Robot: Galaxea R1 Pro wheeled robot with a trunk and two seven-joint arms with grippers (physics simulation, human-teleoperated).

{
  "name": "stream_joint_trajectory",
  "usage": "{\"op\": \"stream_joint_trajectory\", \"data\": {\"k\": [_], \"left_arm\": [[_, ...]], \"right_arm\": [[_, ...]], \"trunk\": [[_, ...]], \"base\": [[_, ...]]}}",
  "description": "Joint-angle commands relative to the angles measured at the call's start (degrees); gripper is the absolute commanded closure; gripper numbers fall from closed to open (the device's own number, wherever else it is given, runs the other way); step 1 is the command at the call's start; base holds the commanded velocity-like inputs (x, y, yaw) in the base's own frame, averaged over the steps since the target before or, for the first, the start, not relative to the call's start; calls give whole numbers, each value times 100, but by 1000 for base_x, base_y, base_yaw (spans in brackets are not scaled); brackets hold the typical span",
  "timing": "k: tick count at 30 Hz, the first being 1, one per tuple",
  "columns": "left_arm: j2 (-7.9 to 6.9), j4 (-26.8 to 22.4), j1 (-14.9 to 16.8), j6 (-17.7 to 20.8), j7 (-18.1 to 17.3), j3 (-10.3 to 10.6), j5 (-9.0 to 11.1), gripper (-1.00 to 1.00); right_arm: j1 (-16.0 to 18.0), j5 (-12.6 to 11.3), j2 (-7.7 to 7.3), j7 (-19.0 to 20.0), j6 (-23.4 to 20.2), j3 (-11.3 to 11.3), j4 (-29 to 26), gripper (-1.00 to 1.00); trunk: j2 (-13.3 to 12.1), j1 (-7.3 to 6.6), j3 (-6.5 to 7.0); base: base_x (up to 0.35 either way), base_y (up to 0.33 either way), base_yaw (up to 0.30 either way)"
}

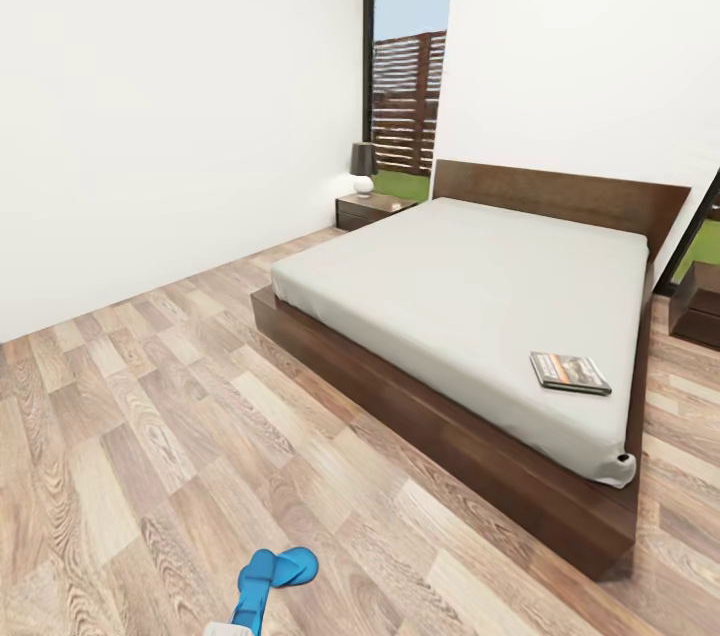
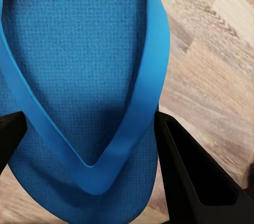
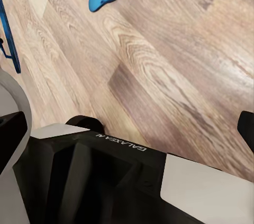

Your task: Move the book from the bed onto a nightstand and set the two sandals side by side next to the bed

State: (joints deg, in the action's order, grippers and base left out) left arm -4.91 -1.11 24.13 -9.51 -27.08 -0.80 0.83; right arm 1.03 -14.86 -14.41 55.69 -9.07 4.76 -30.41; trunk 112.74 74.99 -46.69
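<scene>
A blue sandal (image 2: 79, 76) sits clamped between the left gripper's (image 2: 90, 145) fingers above the wood floor (image 1: 150, 396). The book (image 1: 570, 372) lies on the bed (image 1: 470, 286). The right gripper is open and empty.

A bed (image 1: 440, 386) with a dark wooden frame and pale mattress stands on the plank floor (image 1: 130, 456), its headboard against the far white wall. A book (image 1: 569, 372) lies flat on the mattress near the foot corner. A nightstand (image 1: 372, 209) stands beside the headboard on the window side, with a small lamp (image 1: 363, 167) on top; a second nightstand (image 1: 698, 302) shows at the picture's right edge. At the bottom edge, a blue sandal (image 1: 268, 579) shows over the floor.
</scene>
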Motion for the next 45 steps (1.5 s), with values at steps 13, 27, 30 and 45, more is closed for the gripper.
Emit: {"op": "stream_joint_trajectory", "data": {"k": [13, 27, 30, 45], "left_arm": [[-6, 2, 4, -17, -16, -8, 0, 100], [-4, 4, 4, -23, -8, -8, 0, 100], [-4, 5, 4, -24, -8, -8, -1, 100], [-1, 6, 4, -23, -8, -8, -4, 100]], "right_arm": [[2, -40, 0, 16, -60, 7, 0, -100], [2, -35, 0, 16, -58, 7, 1, -100], [2, -35, 0, 15, -58, 7, 0, -100], [2, -36, 0, 17, -57, 7, 0, -100]], "trunk": [[2, 0, -5], [2, 0, -5], [2, 0, -5], [2, 0, -5]], "base": [[255, 0, 6], [205, -95, 8], [10, -9, 170], [56, -53, 242]]}}
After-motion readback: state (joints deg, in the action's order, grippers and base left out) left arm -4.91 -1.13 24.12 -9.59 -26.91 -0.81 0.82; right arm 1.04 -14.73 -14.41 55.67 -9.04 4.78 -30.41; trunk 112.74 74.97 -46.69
